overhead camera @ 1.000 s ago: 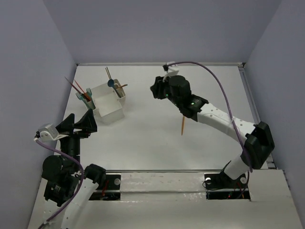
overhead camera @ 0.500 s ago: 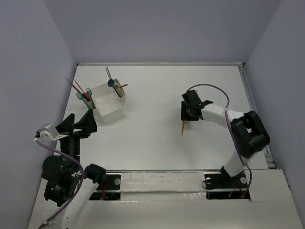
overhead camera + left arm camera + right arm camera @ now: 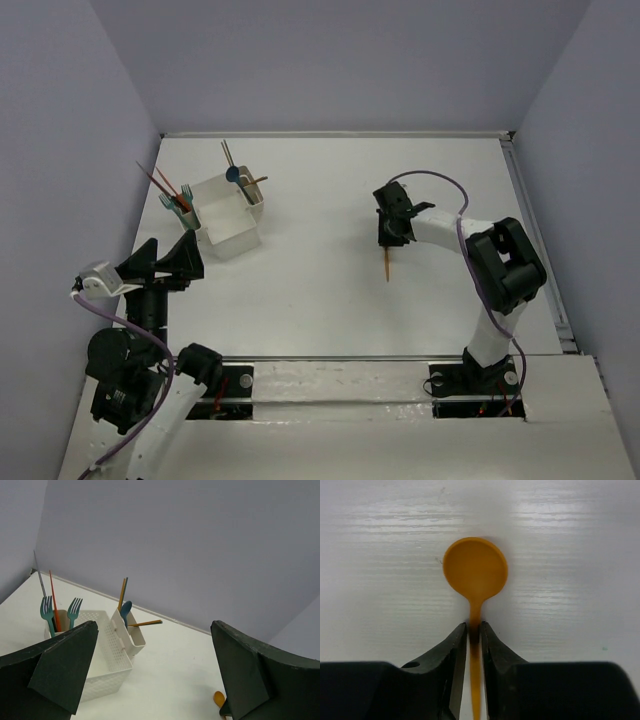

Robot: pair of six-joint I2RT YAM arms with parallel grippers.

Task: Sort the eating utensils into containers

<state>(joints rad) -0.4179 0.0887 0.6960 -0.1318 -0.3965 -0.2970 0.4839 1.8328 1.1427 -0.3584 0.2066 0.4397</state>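
From above, the right hand [image 3: 389, 235] is reaching out over the middle of the bench [image 3: 320, 300]. An orange spoon [image 3: 387, 264] is lying flat beneath it, and its handle is trailing out behind the hand toward the arm bases. The white container [image 3: 228, 222] is standing well off to this hand's left, with teal and orange pieces already upright in its 2 end compartments. The left hand [image 3: 170, 250] is hovering just short of the container, empty, with its 2 fingers spread wide.

In the left wrist view, those fingers [image 3: 65, 672] are framing the container from either side without touching it. Ahead of the hand, 2 teal forks [image 3: 47, 611] and thin sticks are poking out of the far-left compartment. A teal spoon [image 3: 125, 611] and more sticks are sitting in the compartment on the other end.

In the right wrist view, the 2 fingers [image 3: 455, 650] are pinching the neck of the orange spoon, closed on it from both sides. The round bowl is lying just ahead of the fingertips, flat on the bench.

The step in hand looks like the pick-up of this spoon, probably 1 of the last pieces. The next move is calling for a straight lift without letting the thin handle swivel. After that comes a carry leftward and a drop, handle down, into the compartment holding the other spoon.
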